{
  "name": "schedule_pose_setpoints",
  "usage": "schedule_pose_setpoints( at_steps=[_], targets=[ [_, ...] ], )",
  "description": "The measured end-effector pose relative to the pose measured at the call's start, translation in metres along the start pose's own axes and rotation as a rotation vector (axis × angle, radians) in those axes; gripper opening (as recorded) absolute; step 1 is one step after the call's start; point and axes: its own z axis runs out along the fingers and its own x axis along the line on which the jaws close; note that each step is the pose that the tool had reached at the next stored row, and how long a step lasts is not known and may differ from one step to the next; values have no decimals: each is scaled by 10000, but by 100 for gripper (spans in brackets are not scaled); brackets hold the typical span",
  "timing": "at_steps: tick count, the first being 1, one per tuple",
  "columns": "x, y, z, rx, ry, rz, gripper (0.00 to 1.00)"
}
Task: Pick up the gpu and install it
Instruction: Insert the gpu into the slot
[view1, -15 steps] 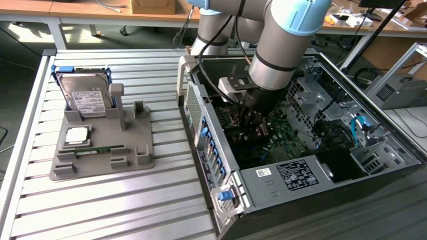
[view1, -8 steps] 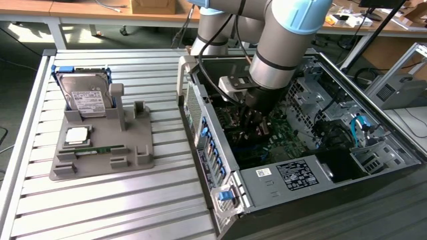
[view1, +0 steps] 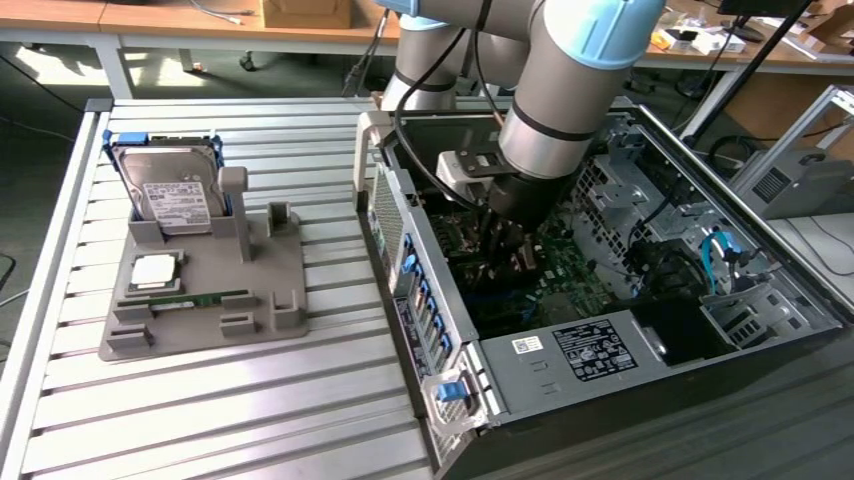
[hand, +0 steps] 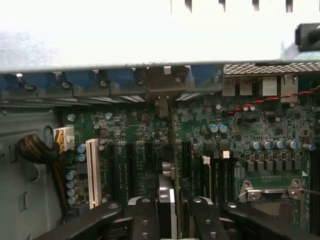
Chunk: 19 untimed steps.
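We see the pincer (hand: 172, 212) down inside the open computer case (view1: 747, 340), its two black fingers (hand: 145, 220) clenched on the gpu (hand: 173, 150), one on each flat face. The gpu stands on edge over the green motherboard (hand: 240, 125), a thin dark card seen edge-on, its silvery metal bracket (hand: 165, 87) touching the case's rear wall among the blue slot clips (hand: 120, 77); whether it is fully seated in a slot we cannot tell.

From largest to smallest: one counter (view1: 267, 420) of ribbed metal slats carries everything. One arm (view1: 574, 80), grey tube with pale blue joint caps, reaches into the case from above. The case is one dark steel box lying on its side with its lid off. On the exterior view's left sits one grey plastic holder (view1: 200, 320), flat with upright posts. In it we count one boxy silver hard drive (view1: 171, 195) with a white label, standing upright, one square silvery processor chip (view1: 154, 270), lying flat, and one narrow green memory stick (view1: 187, 298), also flat. On the motherboard we see one white slot (hand: 92, 172), long and ridged, well apart from the card.
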Motion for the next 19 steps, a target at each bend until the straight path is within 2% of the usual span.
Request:
schedule_pose_setpoints(
  at_steps=[19],
  targets=[
    [74,-4,2,0,-3,53,27]
  ],
)
